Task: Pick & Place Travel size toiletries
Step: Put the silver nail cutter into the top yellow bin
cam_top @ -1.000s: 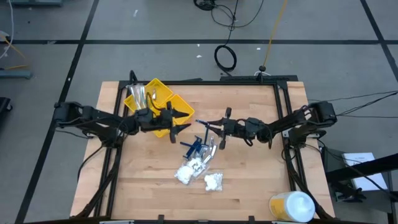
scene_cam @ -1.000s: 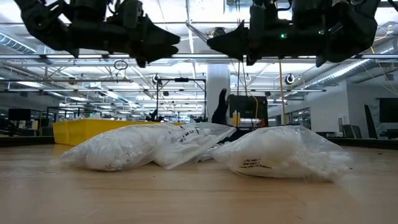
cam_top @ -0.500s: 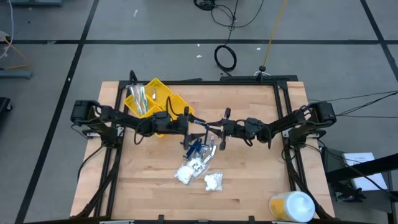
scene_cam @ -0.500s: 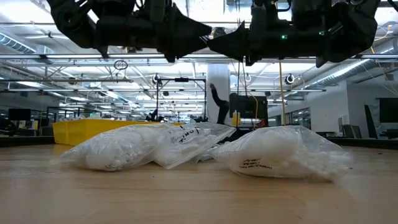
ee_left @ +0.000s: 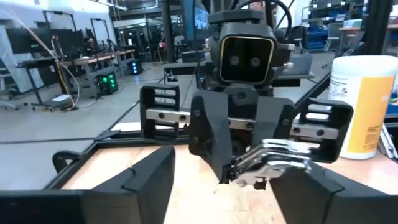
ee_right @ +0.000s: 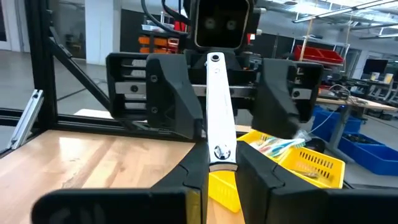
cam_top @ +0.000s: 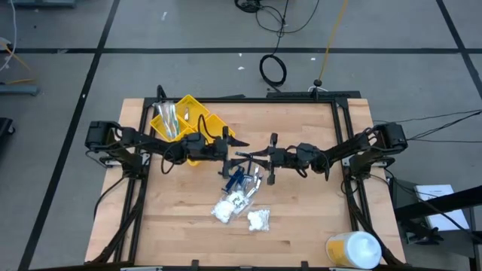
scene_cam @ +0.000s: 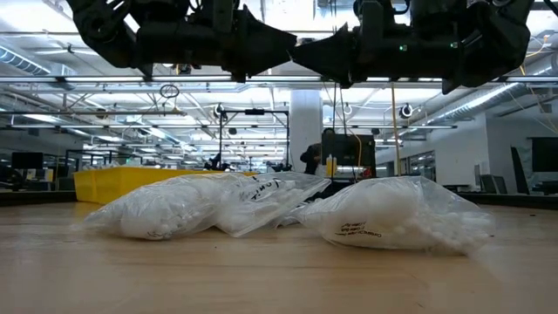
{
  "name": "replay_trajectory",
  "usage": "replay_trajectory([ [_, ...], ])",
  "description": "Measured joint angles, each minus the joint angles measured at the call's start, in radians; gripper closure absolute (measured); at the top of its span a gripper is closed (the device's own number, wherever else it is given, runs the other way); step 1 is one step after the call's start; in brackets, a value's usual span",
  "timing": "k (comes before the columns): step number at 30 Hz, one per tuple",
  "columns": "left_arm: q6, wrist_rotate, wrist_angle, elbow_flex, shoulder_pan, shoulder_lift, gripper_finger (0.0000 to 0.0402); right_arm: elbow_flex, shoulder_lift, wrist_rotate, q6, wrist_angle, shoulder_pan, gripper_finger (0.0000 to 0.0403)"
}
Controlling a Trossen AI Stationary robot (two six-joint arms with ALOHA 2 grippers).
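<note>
Passing slim silvery nail clipper mid-air: right end effector [cam_top: 254,162] clamped on it, left end effector [cam_top: 235,147] spread wide facing it. Judged: centre nail clipper between left fingers before closing, release after. Remaining toiletries [cam_top: 239,197] lie on wooden counter [cam_top: 301,218] beneath.

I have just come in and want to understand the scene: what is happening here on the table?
The two arms meet above the middle of the table. The right gripper is shut on a silvery nail clipper and holds it toward the left gripper, which faces it with open fingers. It looks like a handover. Bags of white lumps and blue sticks lie on the table below. The yellow tray at the far left holds some items.
</note>
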Motion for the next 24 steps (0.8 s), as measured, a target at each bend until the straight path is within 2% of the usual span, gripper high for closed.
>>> replay_trajectory([
  [9,0.043,0.011,-0.002,0.0,-0.001,0.0,0.0305,0.0,0.0,0.003,0.0,-0.001,0.0,0.0361],
  [12,0.052,0.077,-0.005,-0.001,0.003,-0.001,0.0358,0.0,0.0,0.001,-0.004,-0.002,0.0,0.0361],
  [15,0.043,0.115,-0.003,-0.001,0.011,-0.001,0.0369,0.0,-0.002,0.001,-0.004,-0.014,0.001,0.0355],
  [18,0.015,0.122,-0.003,-0.002,0.018,-0.001,0.0367,0.002,-0.002,0.002,0.05,-0.04,0.0,0.0313],
  [24,-0.009,0.085,0.0,-0.002,0.025,-0.001,0.0362,0.001,-0.016,0.002,0.129,-0.141,-0.003,0.0199],
])
